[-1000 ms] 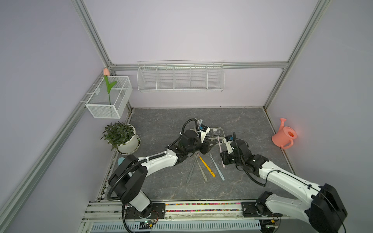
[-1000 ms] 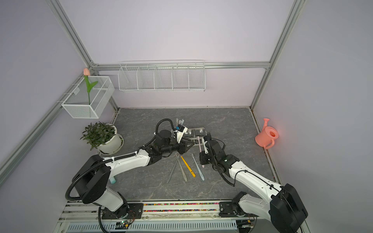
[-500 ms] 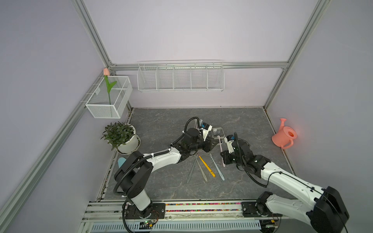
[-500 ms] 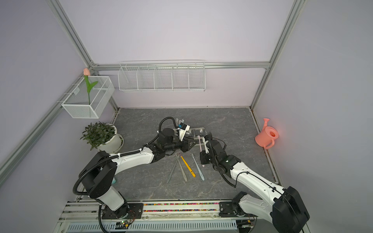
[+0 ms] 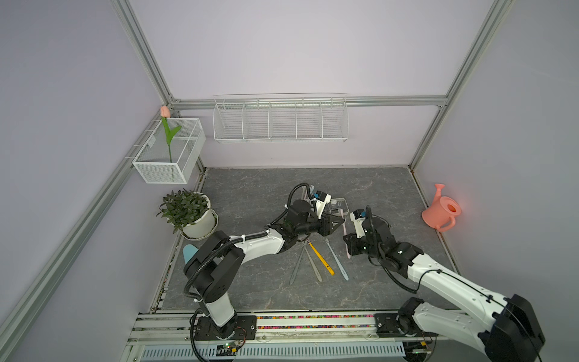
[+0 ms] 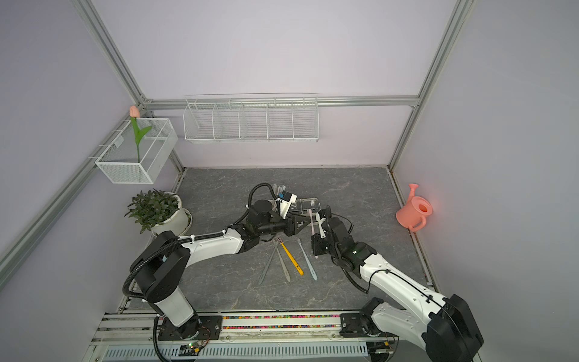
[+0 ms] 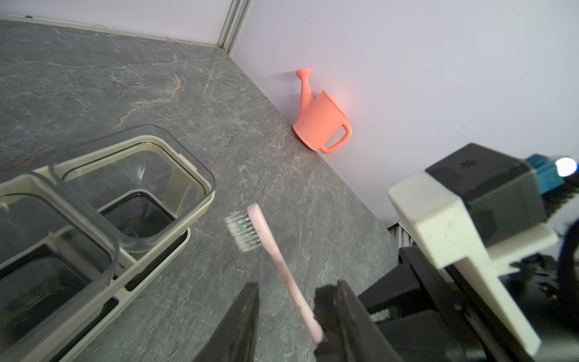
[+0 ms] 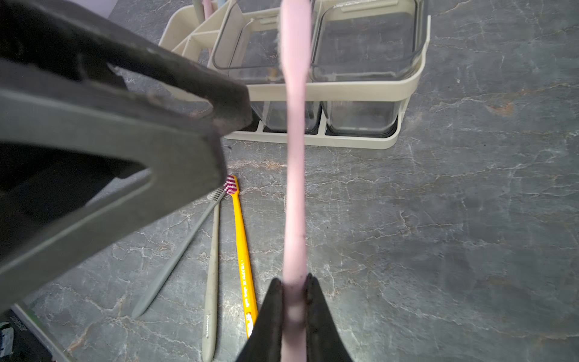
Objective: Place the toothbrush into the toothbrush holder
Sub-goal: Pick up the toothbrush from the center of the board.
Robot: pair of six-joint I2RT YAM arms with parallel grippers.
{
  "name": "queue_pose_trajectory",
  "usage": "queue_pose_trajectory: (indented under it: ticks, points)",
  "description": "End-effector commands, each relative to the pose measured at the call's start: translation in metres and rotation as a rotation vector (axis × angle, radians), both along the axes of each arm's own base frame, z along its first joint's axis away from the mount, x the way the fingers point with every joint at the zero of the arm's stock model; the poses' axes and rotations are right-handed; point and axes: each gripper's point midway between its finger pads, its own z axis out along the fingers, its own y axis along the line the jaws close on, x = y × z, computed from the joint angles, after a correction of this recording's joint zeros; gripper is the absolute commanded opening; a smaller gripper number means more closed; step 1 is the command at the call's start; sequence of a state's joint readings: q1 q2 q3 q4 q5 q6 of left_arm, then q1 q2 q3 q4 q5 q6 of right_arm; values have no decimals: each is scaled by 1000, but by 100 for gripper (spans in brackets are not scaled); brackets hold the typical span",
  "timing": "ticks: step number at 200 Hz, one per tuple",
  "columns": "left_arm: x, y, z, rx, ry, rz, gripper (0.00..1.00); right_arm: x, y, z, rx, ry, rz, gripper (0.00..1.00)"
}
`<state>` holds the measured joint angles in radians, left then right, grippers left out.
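1. At the 9 o'clock edge of the grey marble-look worktop (image 5: 250, 194) stands a leafy green plant (image 5: 188, 213) in a white pot. Above it a white mesh box (image 5: 169, 153) holds an artificial pink tulip (image 5: 165, 111). A long white wire basket (image 5: 280, 119) hangs on the back wall at 12 o'clock. All of these are well apart from the arms' working ends.
2. The left claw (image 5: 336, 223) reaches in from 9 o'clock. Its black fingers (image 7: 244, 319) stand apart and stop just short of the pink handle, which is not yet between them.
3. At 6 o'clock of both claws, two slim grey toothbrushes (image 5: 297, 266), a yellow toothbrush (image 5: 319, 258) and a pale blue toothbrush (image 5: 336, 263) lie fanned flat on the worktop.
4. The cream-white rectangular plastic toothbrush holder (image 8: 344, 91) sits at 12 o'clock of the claws, with two clear plastic cups (image 7: 141, 175) in it. In both top views the left wrist covers its 9 o'clock end.
5. The slim pink toothbrush (image 8: 294, 188) is held off the worktop with its bristle head toward 12 o'clock. The head is just beside the holder's near 3 o'clock corner, outside every compartment.
6. The right claw (image 8: 293, 280) is clamped together on the tail of that handle.
7. A coral plastic watering can (image 5: 440, 213) stands against the wall at 3 o'clock. Bare worktop stretches between it and the right arm, and behind the holder toward 12 o'clock.
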<state>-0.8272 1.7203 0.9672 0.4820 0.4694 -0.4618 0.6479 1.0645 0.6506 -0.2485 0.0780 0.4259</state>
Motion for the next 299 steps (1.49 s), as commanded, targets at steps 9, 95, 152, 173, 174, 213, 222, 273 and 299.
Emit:
queue_pose_trajectory:
  ticks: [9, 95, 152, 173, 174, 213, 222, 273, 299]
  points:
    - [0, -11, 6, -33, 7, -21, 43, -1, -3, -2, -2, -10, -7, 15]
    - [4, -18, -1, -46, 19, -25, 42, -2, -2, 1, 12, -24, -2, 15]
    - [9, -25, 5, -72, 20, -35, 42, -2, 0, 1, 18, -28, 7, 15]
    - [8, -27, 2, -69, 26, -44, 39, -1, -1, 3, 20, -36, 6, 15]
    - [8, -27, 2, -69, 26, -44, 39, -1, 0, 3, 20, -36, 7, 15]
    - [6, -28, -3, -63, 43, -52, 38, -2, -2, 5, 22, -47, 3, 15]
    - [7, -28, -4, -63, 42, -49, 38, -2, -2, 5, 24, -48, 4, 15]
    - [9, -31, -5, -67, 46, -49, 36, -2, 0, 5, 29, -50, 12, 15]
    - [9, -33, -4, -79, 52, -57, 30, -1, 0, 6, 29, -53, 13, 15]
